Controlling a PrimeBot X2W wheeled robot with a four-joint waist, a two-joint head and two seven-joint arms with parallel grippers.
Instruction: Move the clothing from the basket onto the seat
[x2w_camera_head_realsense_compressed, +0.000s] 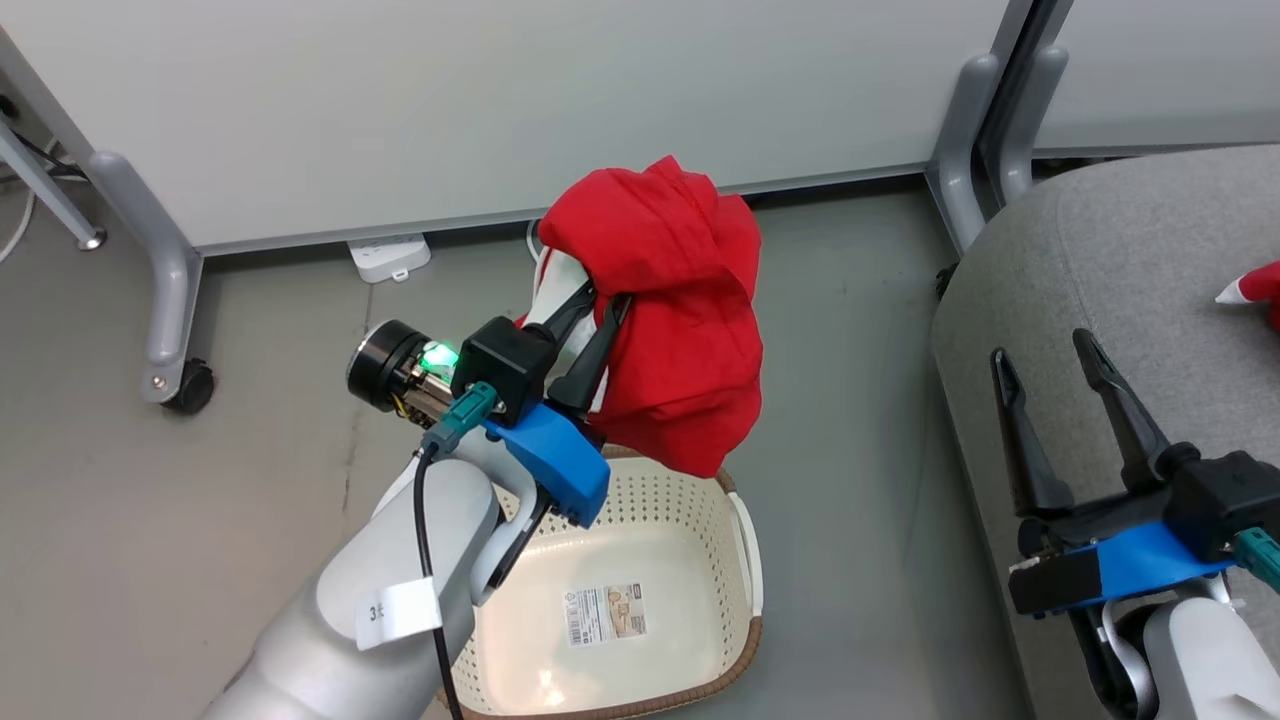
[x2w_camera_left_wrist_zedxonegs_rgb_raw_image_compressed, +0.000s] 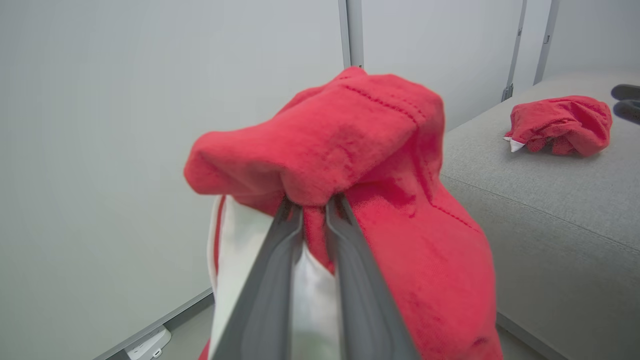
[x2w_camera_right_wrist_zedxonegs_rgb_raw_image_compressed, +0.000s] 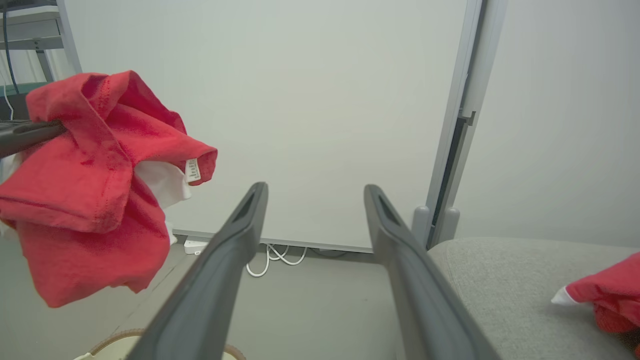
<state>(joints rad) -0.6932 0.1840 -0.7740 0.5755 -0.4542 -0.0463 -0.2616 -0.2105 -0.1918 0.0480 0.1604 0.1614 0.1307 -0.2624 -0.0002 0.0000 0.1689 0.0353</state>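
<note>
My left gripper (x2w_camera_head_realsense_compressed: 607, 297) is shut on a red garment with white panels (x2w_camera_head_realsense_compressed: 680, 300), which hangs in the air above the far end of the cream basket (x2w_camera_head_realsense_compressed: 700, 500). From the left wrist its fingertips (x2w_camera_left_wrist_zedxonegs_rgb_raw_image_compressed: 340, 210) pinch a fold of this garment (x2w_camera_left_wrist_zedxonegs_rgb_raw_image_compressed: 360, 150). The basket holds no clothing; its floor label shows. A second red garment (x2w_camera_head_realsense_compressed: 1262, 290) lies on the grey seat (x2w_camera_head_realsense_compressed: 1100, 260) at the right, also seen as a bundle (x2w_camera_left_wrist_zedxonegs_rgb_raw_image_compressed: 560, 125) from the left wrist. My right gripper (x2w_camera_head_realsense_compressed: 1045, 355) stands open over the seat's near edge, nothing between its fingers (x2w_camera_right_wrist_zedxonegs_rgb_raw_image_compressed: 240, 235).
A white partition wall (x2w_camera_head_realsense_compressed: 480, 100) on grey wheeled legs (x2w_camera_head_realsense_compressed: 170, 300) stands behind the basket. A white power strip (x2w_camera_head_realsense_compressed: 390, 257) and cables (x2w_camera_right_wrist_zedxonegs_rgb_raw_image_compressed: 272, 255) lie on the floor at its foot. Bare grey floor (x2w_camera_head_realsense_compressed: 850, 400) separates the basket from the seat.
</note>
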